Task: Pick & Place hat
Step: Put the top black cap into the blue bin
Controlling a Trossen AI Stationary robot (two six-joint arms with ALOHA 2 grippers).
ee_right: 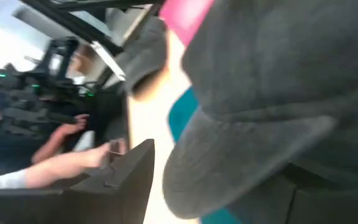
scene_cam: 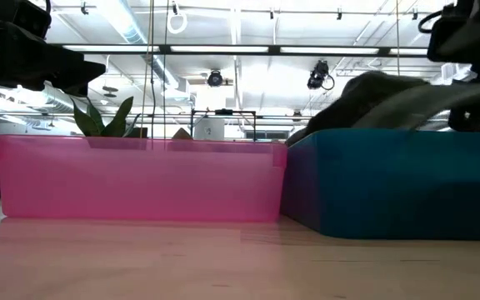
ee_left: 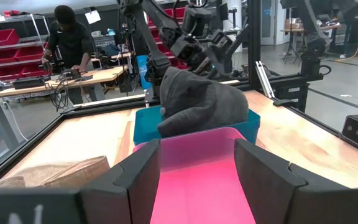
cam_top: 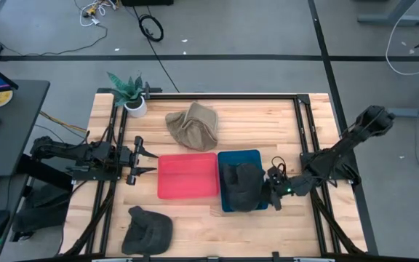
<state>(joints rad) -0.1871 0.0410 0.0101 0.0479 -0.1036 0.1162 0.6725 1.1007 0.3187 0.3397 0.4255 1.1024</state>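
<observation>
A dark grey hat (cam_top: pixel 242 185) lies heaped in the blue bin (cam_top: pixel 228 156). It rises above the bin's rim in the low view (scene_cam: pixel 373 96) and in the left wrist view (ee_left: pixel 204 102). My right gripper (cam_top: pixel 273 191) is open at the hat's right edge. In the right wrist view the hat's brim (ee_right: pixel 247 143) fills the gap between the two fingers. My left gripper (cam_top: pixel 138 160) waits open, left of the pink bin (cam_top: pixel 188 176). A tan hat (cam_top: pixel 193 125) and a second dark hat (cam_top: pixel 148 229) lie on the table. My right gripper comes level from the table's right side, and its open fingers (ee_right: pixel 129 180) stand on either side of the brim edge (ee_right: pixel 229 155) of the hat in the blue bin. I cannot tell whether a finger touches the cloth. The hat rests in the bin.
The pink bin and the blue bin stand side by side at mid-table. A potted plant (cam_top: pixel 129 91) stands at the far left corner. A dark metal frame (cam_top: pixel 300 109) runs along the table's edges. A person (ee_left: pixel 67 43) works at a bench beyond the table.
</observation>
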